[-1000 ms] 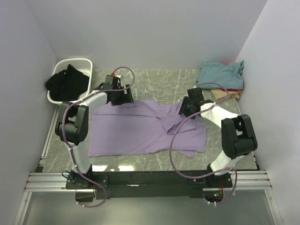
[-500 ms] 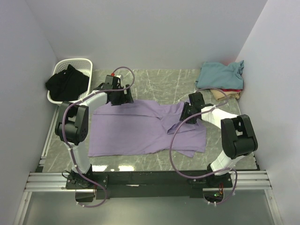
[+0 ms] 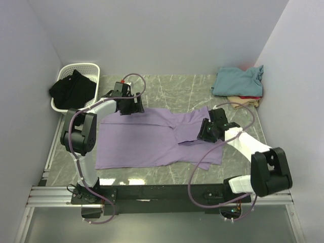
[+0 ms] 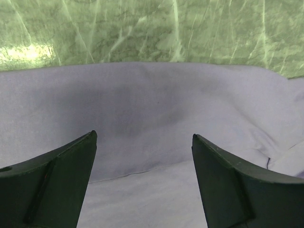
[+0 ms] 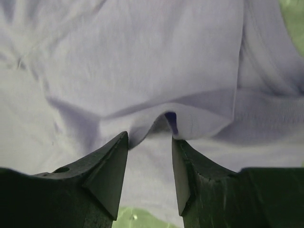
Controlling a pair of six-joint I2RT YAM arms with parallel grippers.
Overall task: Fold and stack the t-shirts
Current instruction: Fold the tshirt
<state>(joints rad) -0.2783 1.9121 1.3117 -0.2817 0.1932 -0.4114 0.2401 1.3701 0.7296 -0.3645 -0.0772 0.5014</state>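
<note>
Top external: basket (image 3: 81, 71) (far left corner)

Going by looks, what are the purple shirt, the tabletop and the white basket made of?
Purple shirt: soft matte knit fabric; it creases and drapes. Tabletop: probably polished stone or a marble-look laminate; grey-green, veined, reflective. Basket: likely moulded plastic, with slotted white walls.
</note>
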